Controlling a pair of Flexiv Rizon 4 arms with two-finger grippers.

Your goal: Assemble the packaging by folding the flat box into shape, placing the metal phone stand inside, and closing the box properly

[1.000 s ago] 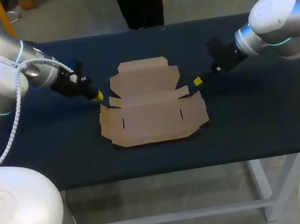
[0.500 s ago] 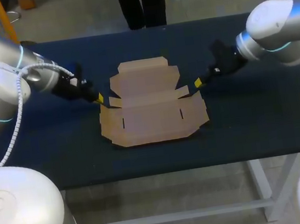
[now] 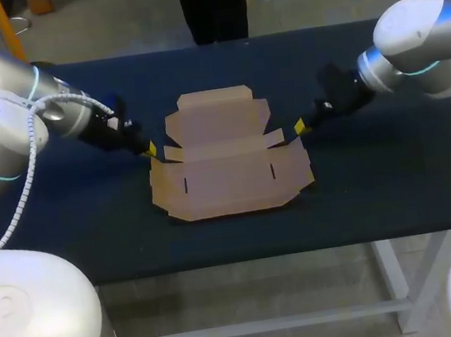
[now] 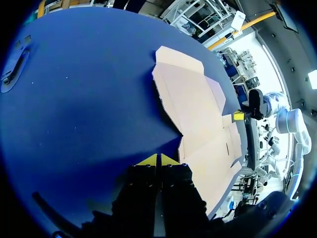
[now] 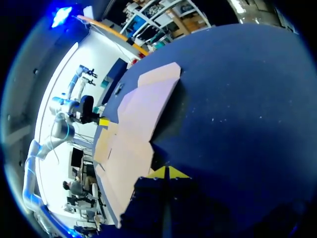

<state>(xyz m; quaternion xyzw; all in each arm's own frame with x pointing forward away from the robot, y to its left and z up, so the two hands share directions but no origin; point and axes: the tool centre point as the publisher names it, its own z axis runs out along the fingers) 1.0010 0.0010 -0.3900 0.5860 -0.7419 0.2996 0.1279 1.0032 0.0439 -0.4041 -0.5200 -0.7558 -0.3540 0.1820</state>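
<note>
**Q:** Head view: how does the carton lie relative to the two arms?

**A:** The flat box [image 3: 225,156] lies unfolded at the middle of the worktop [image 3: 393,180], with its lid panel at the far end and its broader base at the near end. The left hand [image 3: 150,148] is just beside its left edge and the right hand [image 3: 298,127] just beside its right edge. Both are level with the small side flaps, and neither is clearly nearer. No phone stand shows.

**Q:** Left wrist view?

**A:** The left hand's yellow tips are pressed together and hold nothing. The box edge lies just ahead, off toward the other arm, seemingly apart from the tips.

**Q:** Right wrist view?

**A:** It mirrors the left: the tips are together and empty, and the box edge is just beside them. Contact cannot be told. The coming move probably has each hand travel inward toward its own side flap.
</note>
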